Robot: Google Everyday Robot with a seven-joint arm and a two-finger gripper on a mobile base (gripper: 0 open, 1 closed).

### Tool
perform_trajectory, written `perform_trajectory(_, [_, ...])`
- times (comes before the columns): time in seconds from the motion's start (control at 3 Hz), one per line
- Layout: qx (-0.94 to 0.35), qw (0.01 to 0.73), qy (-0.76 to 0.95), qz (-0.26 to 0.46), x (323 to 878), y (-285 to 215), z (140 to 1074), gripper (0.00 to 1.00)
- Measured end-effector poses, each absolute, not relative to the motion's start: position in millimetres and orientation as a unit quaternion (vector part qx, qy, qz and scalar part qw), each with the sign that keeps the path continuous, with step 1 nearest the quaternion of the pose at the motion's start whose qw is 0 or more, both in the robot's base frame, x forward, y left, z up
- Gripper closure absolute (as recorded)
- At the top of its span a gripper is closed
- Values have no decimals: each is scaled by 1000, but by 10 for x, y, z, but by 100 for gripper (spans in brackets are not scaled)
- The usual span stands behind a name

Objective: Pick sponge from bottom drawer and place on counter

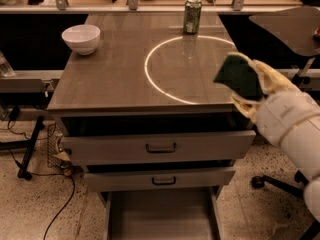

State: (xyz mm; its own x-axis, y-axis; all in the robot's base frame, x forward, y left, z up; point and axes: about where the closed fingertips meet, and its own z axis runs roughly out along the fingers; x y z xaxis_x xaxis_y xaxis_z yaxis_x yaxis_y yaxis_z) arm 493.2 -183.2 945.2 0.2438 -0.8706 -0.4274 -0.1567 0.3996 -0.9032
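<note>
My gripper (245,81) is shut on the sponge (237,75), dark green face toward the camera, and holds it in the air at the right front edge of the counter (115,64), just over the rim of the white circle (150,74). The white arm reaches in from the lower right. The bottom drawer (160,219) stands pulled out at the foot of the cabinet, its grey tray bare where it shows.
A white bowl (81,38) sits at the counter's back left. A green drink can (192,15) stands at the back, on the circle's far edge. Two drawers with dark handles (161,147) are partly open. A chair base (280,184) is at right, cables on the floor at left.
</note>
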Motion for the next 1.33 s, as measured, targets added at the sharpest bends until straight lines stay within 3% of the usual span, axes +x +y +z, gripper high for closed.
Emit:
perform_trajectory(0.67, [-480, 667, 530, -208, 5519, -1091, 9791, 100])
perform_trajectory(1.33, [-466, 641, 601, -105, 6402, -517, 9389, 100])
